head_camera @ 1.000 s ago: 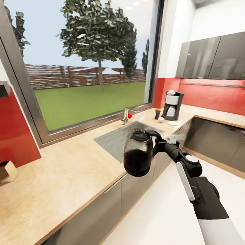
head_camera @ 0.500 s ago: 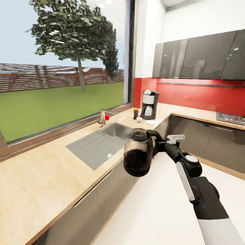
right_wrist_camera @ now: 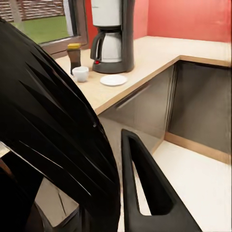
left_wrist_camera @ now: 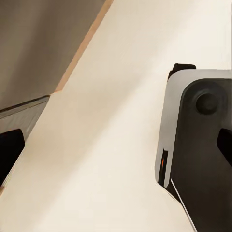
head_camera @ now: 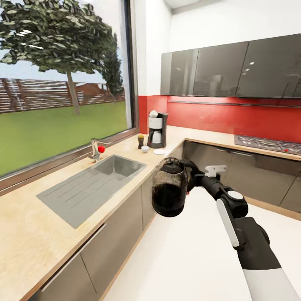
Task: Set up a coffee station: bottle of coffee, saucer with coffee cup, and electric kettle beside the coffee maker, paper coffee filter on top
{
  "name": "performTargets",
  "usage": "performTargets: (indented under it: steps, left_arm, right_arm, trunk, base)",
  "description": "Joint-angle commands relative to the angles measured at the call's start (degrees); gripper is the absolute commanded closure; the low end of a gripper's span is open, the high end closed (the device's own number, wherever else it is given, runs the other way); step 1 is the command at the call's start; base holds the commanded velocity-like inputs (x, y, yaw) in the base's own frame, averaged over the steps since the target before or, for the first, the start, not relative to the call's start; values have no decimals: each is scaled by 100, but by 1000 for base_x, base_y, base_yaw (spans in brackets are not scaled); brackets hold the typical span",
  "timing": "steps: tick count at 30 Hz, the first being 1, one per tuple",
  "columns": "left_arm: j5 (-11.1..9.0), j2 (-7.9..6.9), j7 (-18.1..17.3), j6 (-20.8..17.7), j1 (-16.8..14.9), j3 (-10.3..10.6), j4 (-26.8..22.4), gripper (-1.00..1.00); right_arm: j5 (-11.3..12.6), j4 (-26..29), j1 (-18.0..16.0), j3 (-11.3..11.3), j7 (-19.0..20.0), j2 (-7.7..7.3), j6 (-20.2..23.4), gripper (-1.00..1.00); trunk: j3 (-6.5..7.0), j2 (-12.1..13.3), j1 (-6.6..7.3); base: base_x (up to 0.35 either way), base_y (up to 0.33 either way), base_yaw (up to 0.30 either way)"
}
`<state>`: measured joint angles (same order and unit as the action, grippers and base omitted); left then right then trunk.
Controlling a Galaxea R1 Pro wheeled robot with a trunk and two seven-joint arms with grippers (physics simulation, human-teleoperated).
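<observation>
Black handle of the electric kettle [head_camera: 169, 192] is pinched in the right gripper [head_camera: 193, 177]; kettle hangs upright over the white floor [head_camera: 188, 259], off the near edge of the kitchen countertop [head_camera: 25, 234], dark contents filling its lower half. In the right wrist view the kettle's dark body [right_wrist_camera: 53, 140] is close to the lens, with one gripper finger [right_wrist_camera: 150, 188] beside it. Left gripper: fingers spread wide apart, their black tips at the left and right edges of the left wrist view; between them the view gives floor and part of the robot's own body [left_wrist_camera: 198, 145].

Outward from the kettle: sink [head_camera: 90, 186] with tap [head_camera: 97, 149] to the left under the window [head_camera: 58, 83]. Far along the counter, in the corner by the red backsplash [head_camera: 234, 119], stands the coffee maker [head_camera: 157, 129]. Bottle of coffee [head_camera: 141, 141] just to its left, coffee cup [head_camera: 145, 149] near the bottle, saucer [head_camera: 159, 151] in front of the machine. Cup sits beside the saucer, not on it (right wrist view agrees: cup [right_wrist_camera: 80, 73], saucer [right_wrist_camera: 113, 79] apart). White shape on top of the machine may be the paper filter; too small to confirm. Hob [head_camera: 267, 144] far right.

Judgement: transit step, kettle being carried to the corner.

Risks:
- Kettle held by the handle alone, weight out to one side; it could swing or rotate in the grip.
- Station is crowded; setting down could knock the cup, saucer or bottle.
- Kettle body could clip the countertop edge on approach.
</observation>
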<state>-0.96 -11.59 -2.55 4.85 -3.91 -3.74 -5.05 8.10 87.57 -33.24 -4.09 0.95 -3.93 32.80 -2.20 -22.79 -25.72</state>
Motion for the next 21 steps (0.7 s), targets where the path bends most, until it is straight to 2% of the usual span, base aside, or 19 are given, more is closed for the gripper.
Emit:
performTargets:
  steps: [1,9,21]
  left_arm:
    - [-10,-1,-27,16,-4,-35,4,-100]
    - [-11,-1,-27,16,-4,-39,4,-100]
    - [-10,-1,-27,16,-3,-30,4,-100]
  right_arm:
    - [43,5,-7,-4,-9,-3,25,100]
    - [43,5,-7,-4,-8,-3,25,100]
    - [43,13,-7,-19,-7,-3,17,100]
  trunk:
    - [-13,-13,-6]
    - [-13,-13,-6]
    - [-13,-13,-6]
  base:
    - [241,-195,-300]
    - [266,-194,-258]
    - [292,-176,-13]
